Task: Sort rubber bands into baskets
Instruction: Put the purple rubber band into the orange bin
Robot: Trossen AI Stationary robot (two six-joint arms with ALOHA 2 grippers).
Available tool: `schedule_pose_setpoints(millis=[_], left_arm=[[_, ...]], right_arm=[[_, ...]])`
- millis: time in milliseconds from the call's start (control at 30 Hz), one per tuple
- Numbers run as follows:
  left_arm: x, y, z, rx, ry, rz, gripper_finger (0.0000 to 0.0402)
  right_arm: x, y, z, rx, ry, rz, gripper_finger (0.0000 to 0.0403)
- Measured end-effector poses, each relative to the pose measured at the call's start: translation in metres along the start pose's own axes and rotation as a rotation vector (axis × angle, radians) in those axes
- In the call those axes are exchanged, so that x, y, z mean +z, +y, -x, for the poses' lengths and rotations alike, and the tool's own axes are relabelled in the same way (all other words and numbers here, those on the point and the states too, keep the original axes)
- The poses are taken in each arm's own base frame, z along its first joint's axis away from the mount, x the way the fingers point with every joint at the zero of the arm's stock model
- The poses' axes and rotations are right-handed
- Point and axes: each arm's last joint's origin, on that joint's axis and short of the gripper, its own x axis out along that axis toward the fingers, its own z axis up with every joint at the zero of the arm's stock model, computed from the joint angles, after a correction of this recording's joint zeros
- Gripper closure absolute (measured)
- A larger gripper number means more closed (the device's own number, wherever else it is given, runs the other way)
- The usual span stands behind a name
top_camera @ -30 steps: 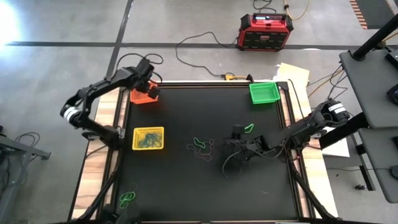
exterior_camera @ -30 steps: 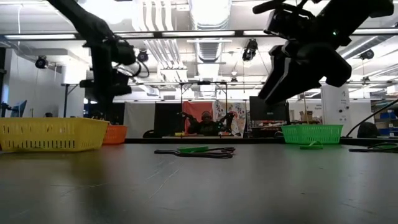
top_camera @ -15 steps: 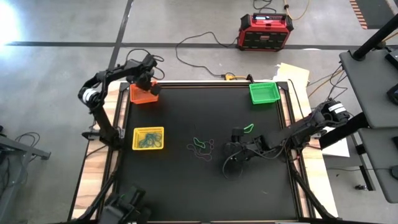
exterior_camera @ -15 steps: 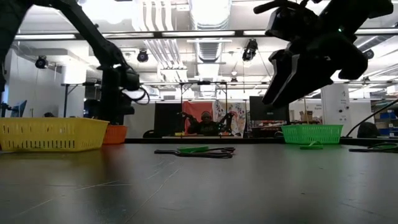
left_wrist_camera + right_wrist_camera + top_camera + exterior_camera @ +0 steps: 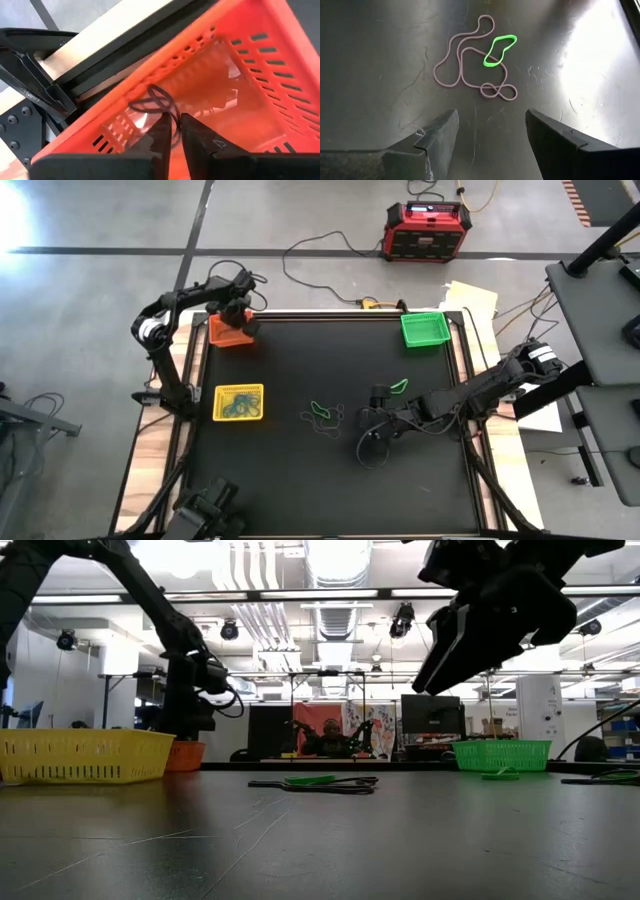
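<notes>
left gripper (image 5: 172,131): hovering over the orange basket (image 5: 230,332), upper left of the high view; jaws pinched nearly together on a dark rubber band (image 5: 159,100), loop dangling inside the basket walls

right gripper (image 5: 490,132): sitting centre-right in the high view, just right of the loose pile; jaws spread wide, gripping nothing

loose bands: brownish band (image 5: 470,62) snaking around mid-bench with a small green band (image 5: 500,49) lying across it, touching; both dead ahead of the right jaws in the right wrist view

more bands: one green band (image 5: 399,385) lying alone right of centre, below the green basket (image 5: 424,329); yellow basket (image 5: 239,402) at left-centre already holding a few

step in hand: looking like a drop of the dark band into orange, and a lineup for the next pick on the right

doing it well, left: letting go only while the loop is hanging fully inside the rim, not draped over the mesh; opening enough that the band isn't clinging to a finger on the way up

doing it well, right: going for a stretch of the brownish band well clear of the green one, otherwise probably dragging both up together; getting low to the bench (image 5: 300,480) before closing, since these lie flat

risk: band snapping off or riding along, guessing here
</notes>
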Motion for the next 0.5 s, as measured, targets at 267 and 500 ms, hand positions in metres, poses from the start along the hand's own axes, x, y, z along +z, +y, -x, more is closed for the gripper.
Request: schedule_pose_setpoints(millis=[267,500], left_arm=[[-0.009,-0.006,0.024,-0.003,-0.024,-0.036,0.0287],[-0.036,-0.032,0.092,-0.123,-0.195,-0.153,0.0251]], right_arm=[[-0.003,0.001,0.001,0.000,0.026,-0.050,0.0177],[-0.003,0.001,0.001,0.000,0.025,-0.041,0.0177]])
